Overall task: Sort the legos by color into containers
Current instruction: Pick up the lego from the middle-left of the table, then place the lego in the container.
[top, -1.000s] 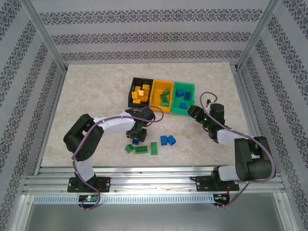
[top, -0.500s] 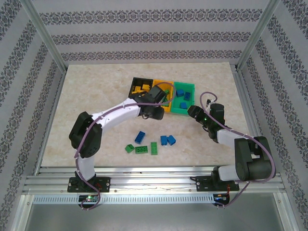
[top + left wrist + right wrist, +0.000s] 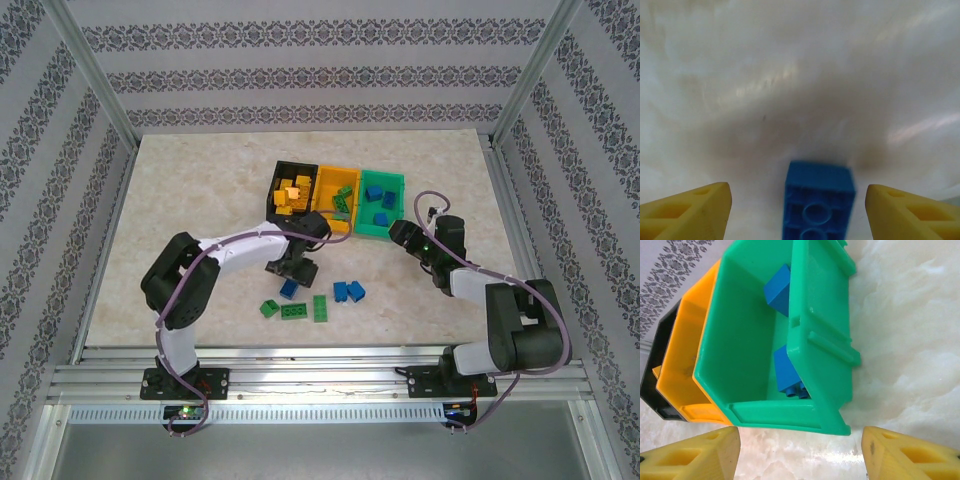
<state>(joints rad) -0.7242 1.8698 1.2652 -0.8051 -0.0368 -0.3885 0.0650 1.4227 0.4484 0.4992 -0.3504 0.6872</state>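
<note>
The left end effector (image 3: pixel 799 196) stands released, its yellow fingers (image 3: pixel 700 210) spread to either side of a small blue studded plastic brick (image 3: pixel 819 202). The brick lies on the pale marbled desk (image 3: pixel 790 75), and neither finger touches it. The step in hand looks like the pick of this blue brick. The next move probably calls for settling lower and clenching across the brick's sides. It would then be carried toward one o'clock to the green open-top plastic bin (image 3: pixel 825 340), where blue bricks already lie. The right end effector (image 3: pixel 801 441) is released and empty, just short of that bin's near wall. In the top view, three loose green bricks (image 3: pixel 294 313) lie at six o'clock from the brick, and a blue pair (image 3: pixel 348 291) lies at three o'clock.
</note>
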